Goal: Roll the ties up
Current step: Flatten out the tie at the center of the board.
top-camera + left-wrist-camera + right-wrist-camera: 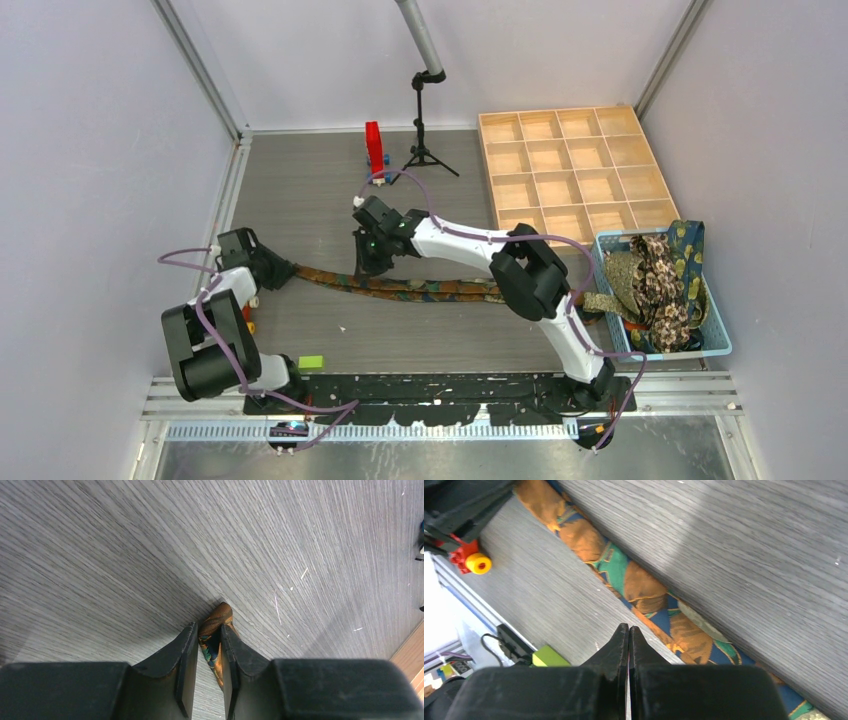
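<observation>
Grey wood-grain table (300, 190) between pale walls (90, 120), left gripper (209, 632) grasping orange tie (430, 288) tip, right gripper (629, 630) clenched empty beside it.

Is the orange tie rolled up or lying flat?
Lying flat, not rolled. The orange tie stretches long across the table, its tip pinched in the left hand.

Far-left tabletop (300, 190) is open, a wide pass. The tie (420, 287) lies stretched left to right across the middle, splitting near from far. Far centre: red block (374, 150) and tripod (425, 135), close together. Far right taken by tray (575, 170), near right by basket (680, 353). Green block (311, 362) at near edge.
</observation>
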`<action>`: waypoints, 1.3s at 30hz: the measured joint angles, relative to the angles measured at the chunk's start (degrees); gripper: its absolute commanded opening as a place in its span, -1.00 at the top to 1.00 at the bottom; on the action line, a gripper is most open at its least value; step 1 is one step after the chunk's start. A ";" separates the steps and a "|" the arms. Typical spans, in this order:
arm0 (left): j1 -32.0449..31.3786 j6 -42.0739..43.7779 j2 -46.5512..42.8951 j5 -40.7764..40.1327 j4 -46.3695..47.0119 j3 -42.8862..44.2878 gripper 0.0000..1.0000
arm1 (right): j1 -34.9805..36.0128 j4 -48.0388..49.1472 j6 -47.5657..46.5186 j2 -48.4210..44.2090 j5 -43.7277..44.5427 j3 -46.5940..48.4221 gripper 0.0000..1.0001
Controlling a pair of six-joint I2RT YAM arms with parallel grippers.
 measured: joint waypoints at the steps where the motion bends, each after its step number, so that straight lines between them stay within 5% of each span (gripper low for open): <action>1: 0.00 0.02 0.00 0.09 0.07 0.00 0.52 | 0.07 -0.04 0.15 0.00 -0.15 0.50 0.97; 7: 0.00 0.17 0.00 0.17 0.35 0.00 0.53 | 0.66 0.07 0.79 1.01 -1.55 6.80 0.98; 13: 0.02 0.31 -0.09 0.33 0.85 0.00 0.17 | 1.40 0.81 2.21 4.90 -2.82 13.51 0.99; 22: 0.04 0.44 -0.20 -0.72 1.11 0.00 0.59 | 2.19 0.79 3.80 12.17 -4.57 17.84 0.99; 39: 0.04 0.50 -0.04 -0.94 1.18 0.00 0.88 | 2.29 0.31 5.42 16.55 -5.35 26.34 0.99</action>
